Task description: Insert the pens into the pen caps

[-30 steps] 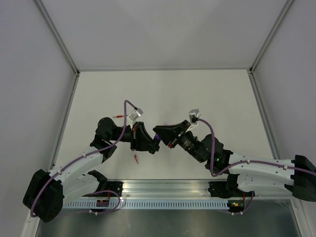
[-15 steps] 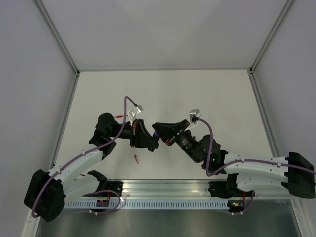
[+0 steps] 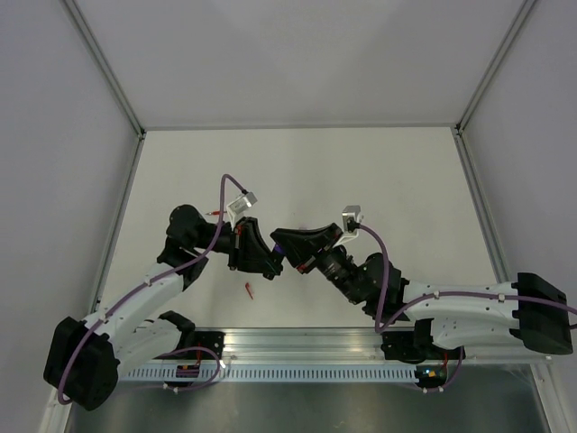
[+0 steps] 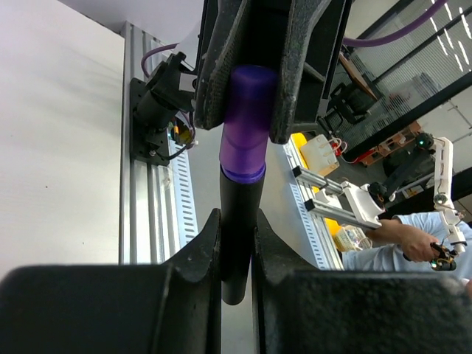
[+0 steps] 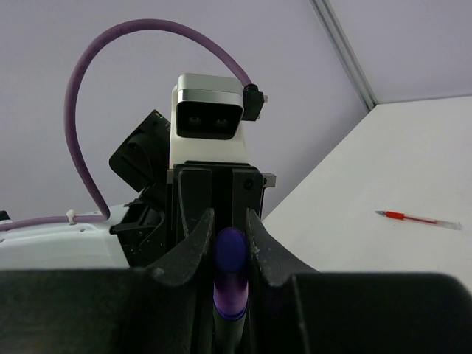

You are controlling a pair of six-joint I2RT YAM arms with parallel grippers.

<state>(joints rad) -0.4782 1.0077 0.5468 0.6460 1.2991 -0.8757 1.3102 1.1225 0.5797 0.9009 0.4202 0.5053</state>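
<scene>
Marker [image 4: 245,122] pinched in left gripper, dark cap [image 4: 237,228] pinched in right gripper, ends meeting; both arms angled inward, fingertips facing.

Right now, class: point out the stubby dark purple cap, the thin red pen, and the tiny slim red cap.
stubby dark purple cap [image 4: 245,125]: left wrist view, mid-side.
thin red pen [image 5: 413,219]: right wrist view, mid-barrel.
tiny slim red cap [image 3: 248,290]: top external view, its middle.

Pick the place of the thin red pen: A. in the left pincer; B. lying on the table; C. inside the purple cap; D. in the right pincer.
B: the right wrist view shows the red pen lying flat on the white table.
</scene>
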